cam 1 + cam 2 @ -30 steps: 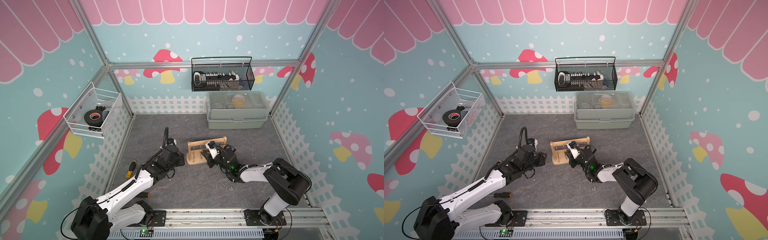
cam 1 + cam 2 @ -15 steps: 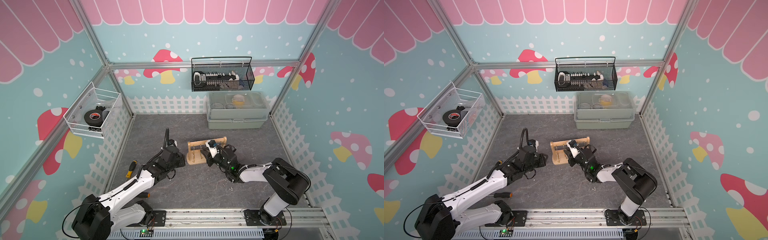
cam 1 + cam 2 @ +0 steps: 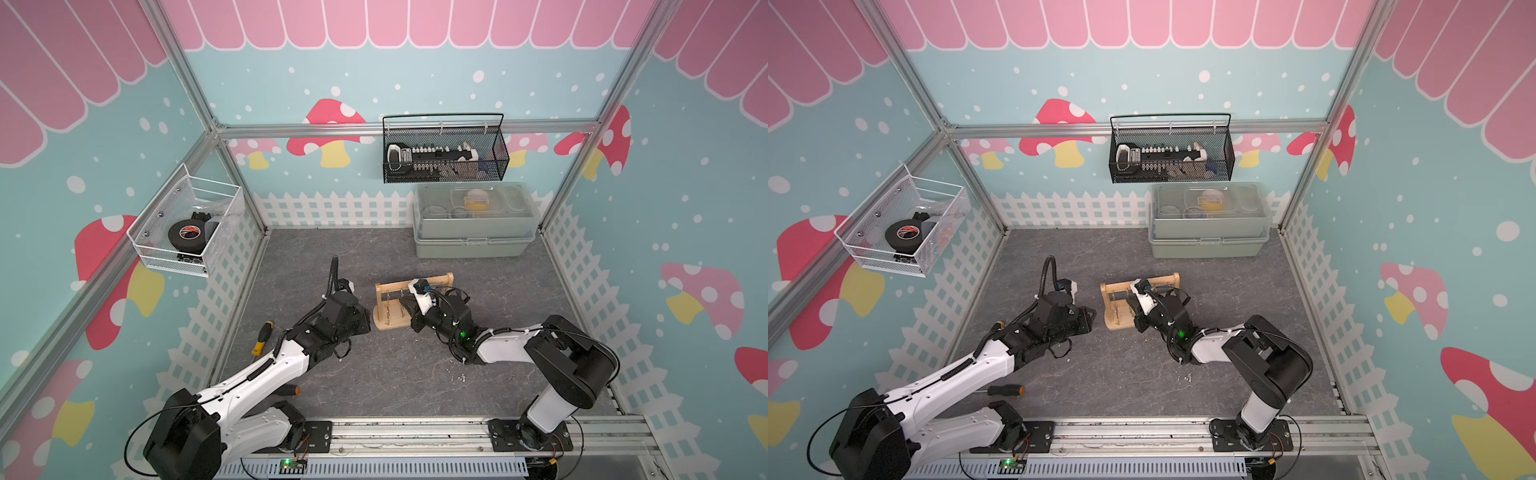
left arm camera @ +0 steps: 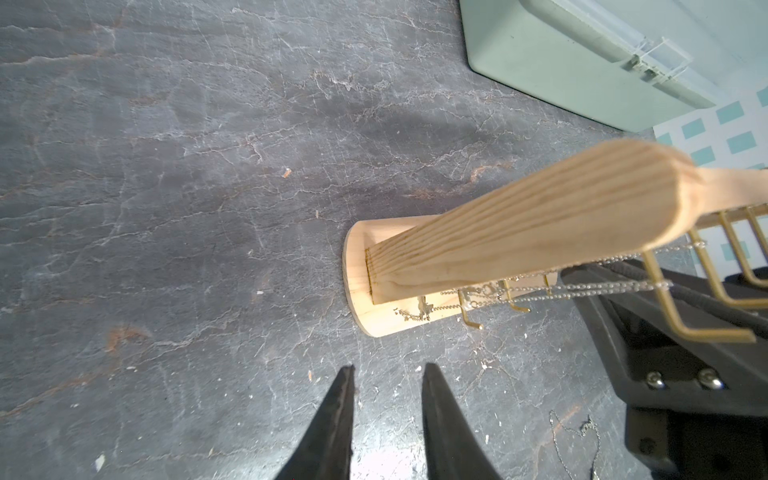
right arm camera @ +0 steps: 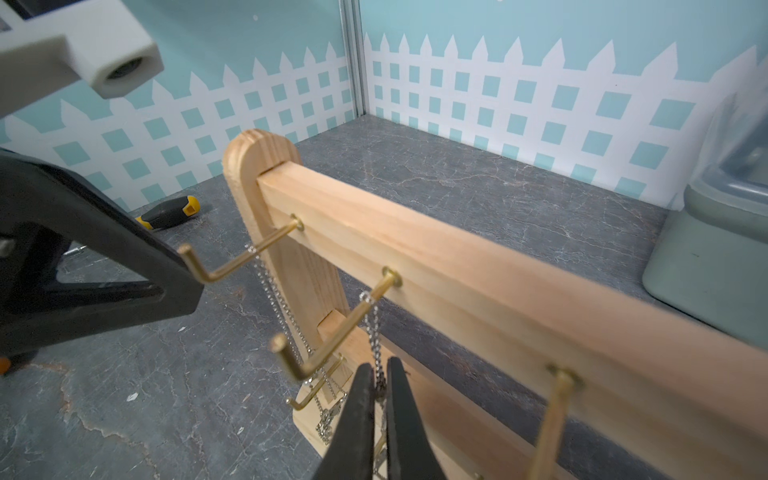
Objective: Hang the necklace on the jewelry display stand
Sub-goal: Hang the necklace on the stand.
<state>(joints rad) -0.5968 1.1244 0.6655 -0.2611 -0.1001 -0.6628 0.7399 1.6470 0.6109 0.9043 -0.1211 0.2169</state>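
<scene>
The jewelry display stand (image 3: pixel 390 321) (image 3: pixel 1116 321) is a light wooden rack standing mid-floor between the arms. In the right wrist view its crossbar (image 5: pixel 457 266) carries brass hooks. A silver necklace (image 5: pixel 372 328) hangs from the second hook, and my right gripper (image 5: pixel 379 376) is shut on that chain just below the hook. Another chain (image 5: pixel 270 286) hangs from the first hook by the upright. My left gripper (image 4: pixel 388 370) (image 3: pixel 365 322) is open and holds nothing. It hovers low over the floor just off the stand's left end.
A grey-green lidded box (image 3: pixel 473 232) stands at the back right. A yellow-and-black screwdriver (image 3: pixel 261 337) and an orange-tipped one (image 3: pixel 291 390) lie by the left arm. A thin loose chain (image 4: pixel 582 432) lies on the floor near the right gripper. Wire baskets (image 3: pixel 444 153) (image 3: pixel 187 232) hang on the walls.
The right gripper's jaws have drawn closer together on the chain. Both arms stay almost where they were.
</scene>
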